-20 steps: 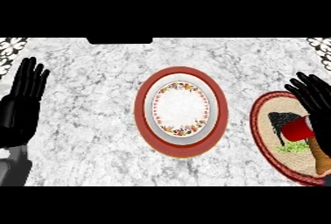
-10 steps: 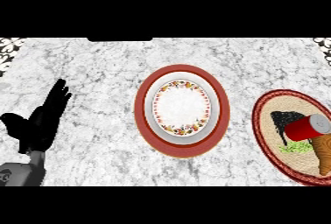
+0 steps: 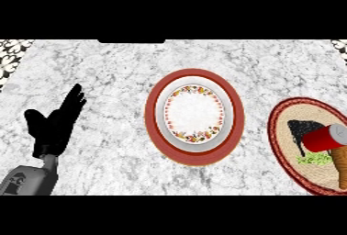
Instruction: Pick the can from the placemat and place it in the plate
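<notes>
Left hand (image 3: 55, 124) has swung inward, fingers (image 3: 73, 98) straight, above the counter (image 3: 108, 69).

Grey-white marbled counter (image 3: 102, 69) fills the view. Dark patterned patches at its top left corner (image 3: 12, 48) and top right corner (image 3: 339, 46). Dark slab (image 3: 131, 41) at far edge, centre-left.

One view only — from the robot's head, looking steeply down on the marble counter (image 3: 102, 69). The plate (image 3: 194, 115) sits mid-frame; the placemat (image 3: 284, 137) is cut by the right edge — fairly near.
</notes>
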`<move>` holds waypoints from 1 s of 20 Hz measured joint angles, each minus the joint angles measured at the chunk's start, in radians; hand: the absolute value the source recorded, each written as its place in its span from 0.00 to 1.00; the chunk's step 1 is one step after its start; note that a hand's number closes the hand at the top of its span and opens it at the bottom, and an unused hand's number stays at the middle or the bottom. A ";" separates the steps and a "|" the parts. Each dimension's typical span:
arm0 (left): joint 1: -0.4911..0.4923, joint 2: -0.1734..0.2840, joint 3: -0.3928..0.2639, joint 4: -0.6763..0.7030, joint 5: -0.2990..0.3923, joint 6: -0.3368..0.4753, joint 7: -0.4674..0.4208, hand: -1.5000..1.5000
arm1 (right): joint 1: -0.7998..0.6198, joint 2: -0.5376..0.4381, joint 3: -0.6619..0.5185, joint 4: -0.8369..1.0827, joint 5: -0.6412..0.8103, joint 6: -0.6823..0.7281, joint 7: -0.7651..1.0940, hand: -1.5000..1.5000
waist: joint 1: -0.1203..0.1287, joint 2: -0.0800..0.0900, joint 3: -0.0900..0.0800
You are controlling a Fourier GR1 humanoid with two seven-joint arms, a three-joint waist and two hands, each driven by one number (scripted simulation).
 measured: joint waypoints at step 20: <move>0.003 -0.047 0.067 0.024 -0.064 -0.047 0.004 0.50 | -0.092 -0.076 0.180 -0.051 0.360 -0.035 0.160 0.00 | -0.009 -0.007 -0.003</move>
